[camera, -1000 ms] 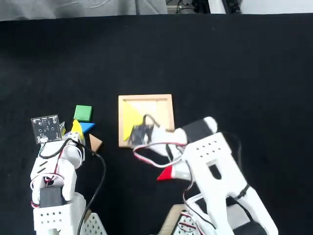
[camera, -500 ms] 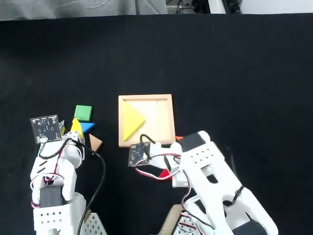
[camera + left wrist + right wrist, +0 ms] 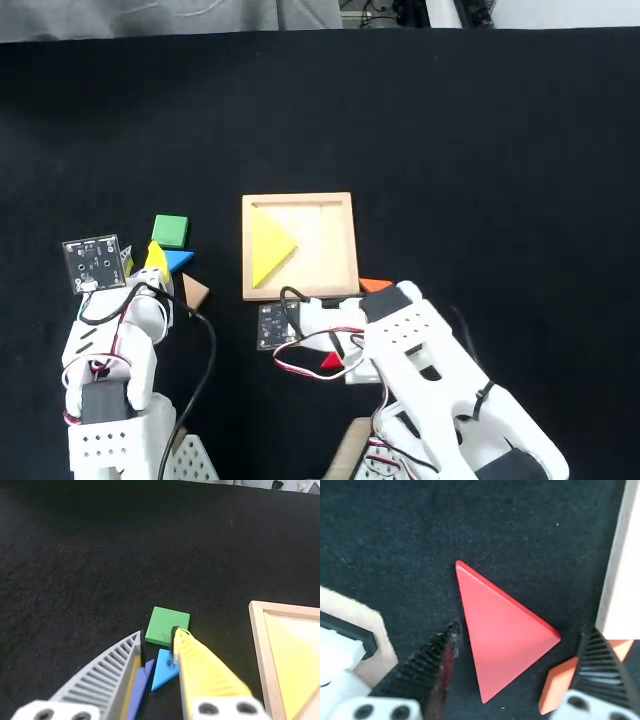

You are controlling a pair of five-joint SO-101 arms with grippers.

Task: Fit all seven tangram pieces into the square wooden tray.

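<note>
While the red triangle [image 3: 500, 635] lies on the table [image 3: 500, 150] toward its near edge, just outside the wooden tray [image 3: 297, 198], the right gripper [image 3: 520, 630] straddles it, jaws spread, seemingly poised to pinch it.

A black cloth [image 3: 500, 150] covered the whole table, evenly lit and without strong shadows. Along its far edge lay a strip of grey fabric [image 3: 170, 15], then some dark cables [image 3: 400, 12] and a white surface [image 3: 570, 12].
</note>
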